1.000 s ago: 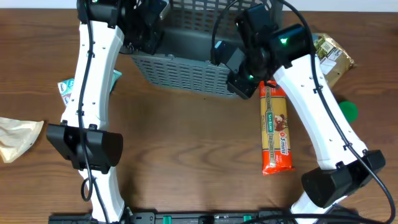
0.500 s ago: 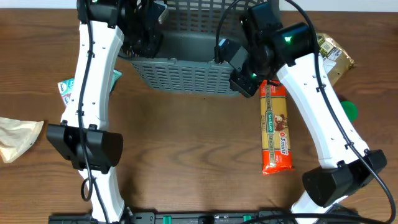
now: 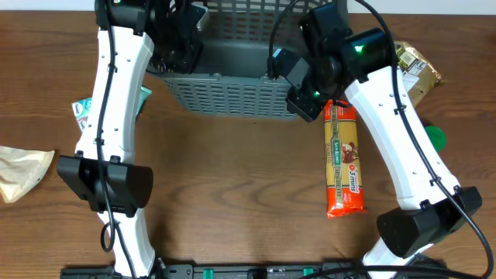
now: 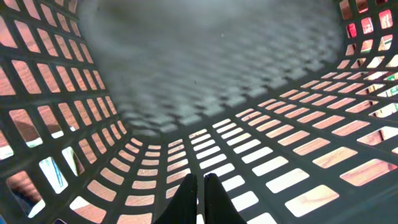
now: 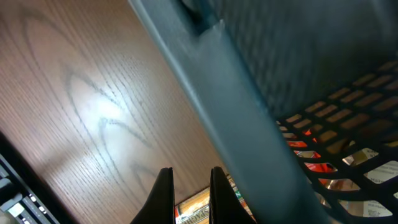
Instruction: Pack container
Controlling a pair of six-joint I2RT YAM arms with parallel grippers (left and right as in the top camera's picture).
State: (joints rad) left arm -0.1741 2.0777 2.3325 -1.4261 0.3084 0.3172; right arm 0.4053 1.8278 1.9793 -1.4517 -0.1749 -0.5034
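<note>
While the left hand (image 4: pixel 199 198) sits pinched nearly closed, empty, inside the basket (image 3: pixel 232 97) | right hand (image 5: pixel 191 190) slightly parted, empty, just outside its rim | basket at far edge of desk (image 3: pixel 232 194), visible floor bare | pasta packet (image 3: pixel 343 167), gold bag (image 3: pixel 415 68), paper bag (image 3: pixel 22 172) outside | packing apparently unstarted

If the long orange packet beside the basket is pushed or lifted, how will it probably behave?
The long orange packet looks straight and narrow, like dry pasta, so it is probably stiff, though the contents may snap if bent. It lies flat on the table, so a push likely slides it rather than rolls it.
</note>
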